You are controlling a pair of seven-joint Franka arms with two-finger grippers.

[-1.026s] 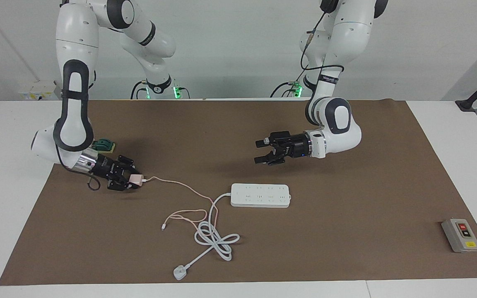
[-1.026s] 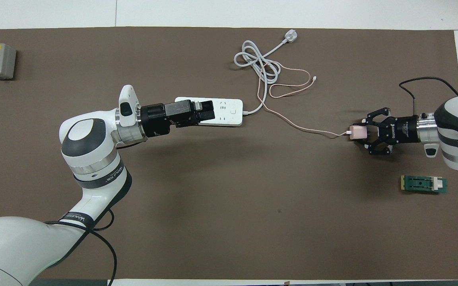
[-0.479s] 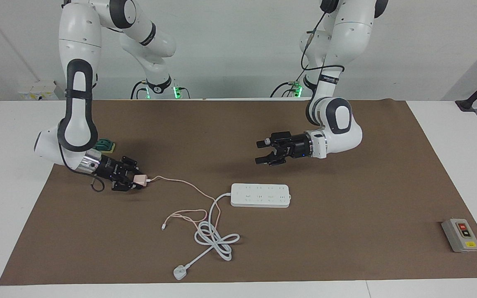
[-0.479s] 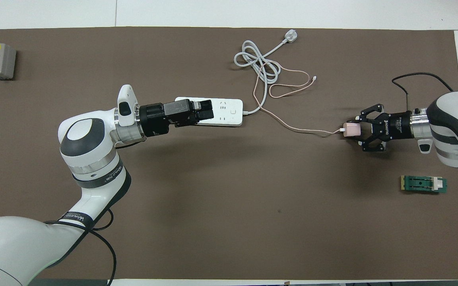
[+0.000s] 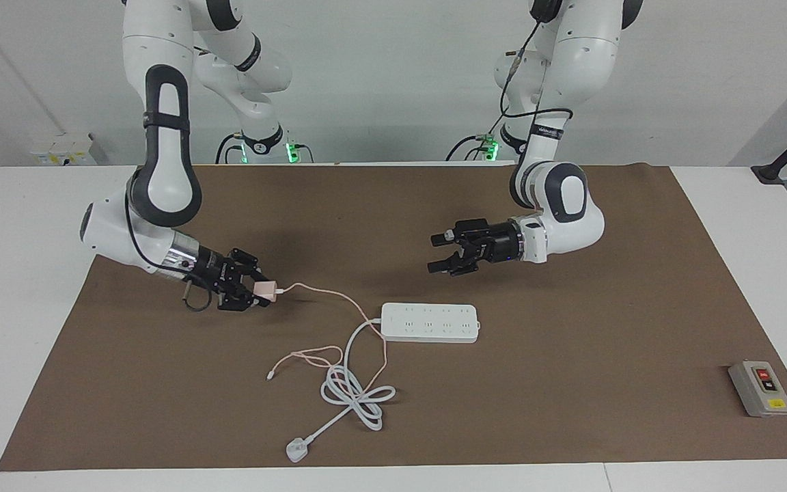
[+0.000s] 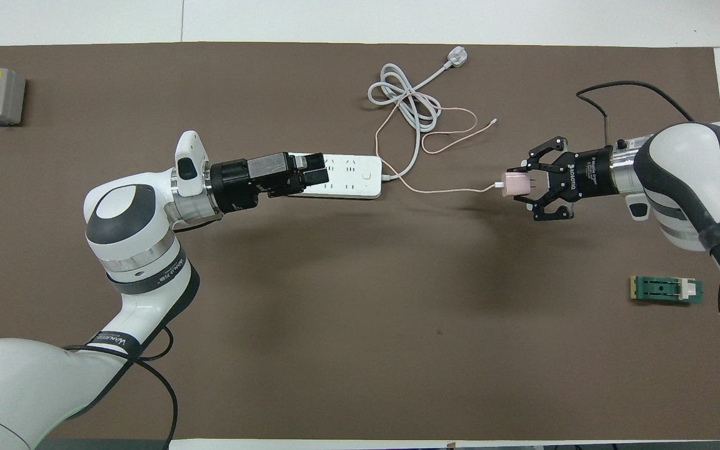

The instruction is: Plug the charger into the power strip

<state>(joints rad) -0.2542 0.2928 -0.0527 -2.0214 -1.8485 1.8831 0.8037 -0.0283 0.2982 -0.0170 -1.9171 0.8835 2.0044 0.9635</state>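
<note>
Here right fingers pinch the charger; left fingers, spread, over power strip.

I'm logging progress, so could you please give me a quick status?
Right gripper shut on charger, airborne. Left gripper open over power strip. Charger unplugged, path clear.

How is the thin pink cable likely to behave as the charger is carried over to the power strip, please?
Probably floppy: the pink cable sags from the charger in the right gripper and curls loosely on the mat. It likely weighs little. It crosses the thick white cord beside the power strip, so it might snag there.
</note>
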